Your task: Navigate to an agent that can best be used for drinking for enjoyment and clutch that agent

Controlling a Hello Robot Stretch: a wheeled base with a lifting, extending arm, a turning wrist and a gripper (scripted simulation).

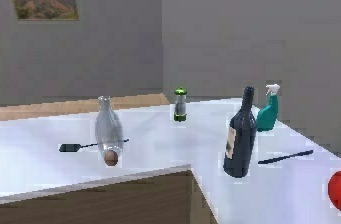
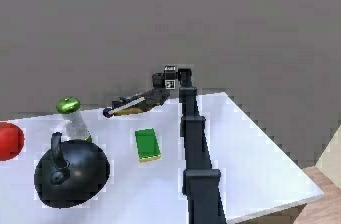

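One claw [image 2: 113,110] out over the white counter [image 2: 248,140], live now.
Whether it holds anything, can't tell; its tips reach near the counter's far edge, green-capped shaker [image 2: 73,118] right alongside, green sponge [image 2: 149,145] mid-counter, dark round vessel [image 2: 70,172] at the near edge. Ahead, the wine bottle [image 1: 240,140] stands upright on the counter's right-hand stretch, clear bottle [image 1: 105,128] by the front edge.
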